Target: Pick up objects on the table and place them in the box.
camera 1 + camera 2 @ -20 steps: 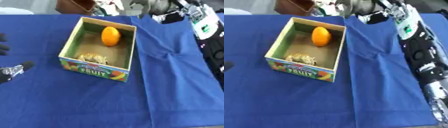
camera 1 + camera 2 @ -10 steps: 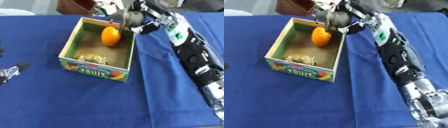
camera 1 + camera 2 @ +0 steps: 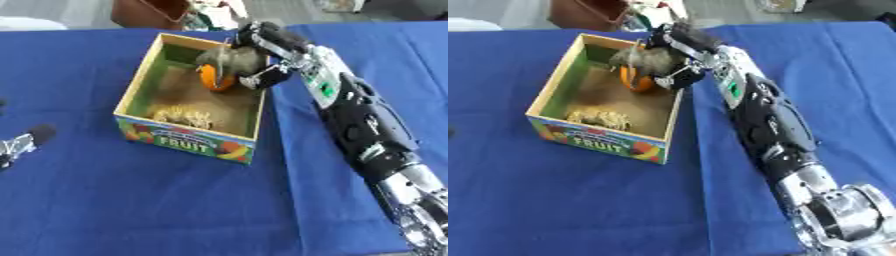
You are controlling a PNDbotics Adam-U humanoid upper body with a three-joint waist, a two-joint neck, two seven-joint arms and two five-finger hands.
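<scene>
Right robot hand [image 3: 249,59] over box [image 3: 140,82] far corner, fingers curled round a grey-brown object [image 3: 229,59]. Sits directly above orange [image 3: 210,80]; release straight down.

- Box [image 3: 188,141]: open-topped cardboard, yellow rim, green inner walls, brown floor, colourful front panel reading "FRUIT"; upright on the blue cloth, slightly askew, right wall directly under the right hand [image 3: 254,57].
- Orange [image 3: 212,80]: round, bright orange, inside the box at its far right corner, partly covered by the hand and the thing it grips.
- Grey-brown lumpy object [image 3: 651,59]: clasped in the curled fingers, raised just above the orange.
- Tan, bristly object [image 3: 182,116]: low on the box floor, near the front wall, well apart from the hand.
</scene>
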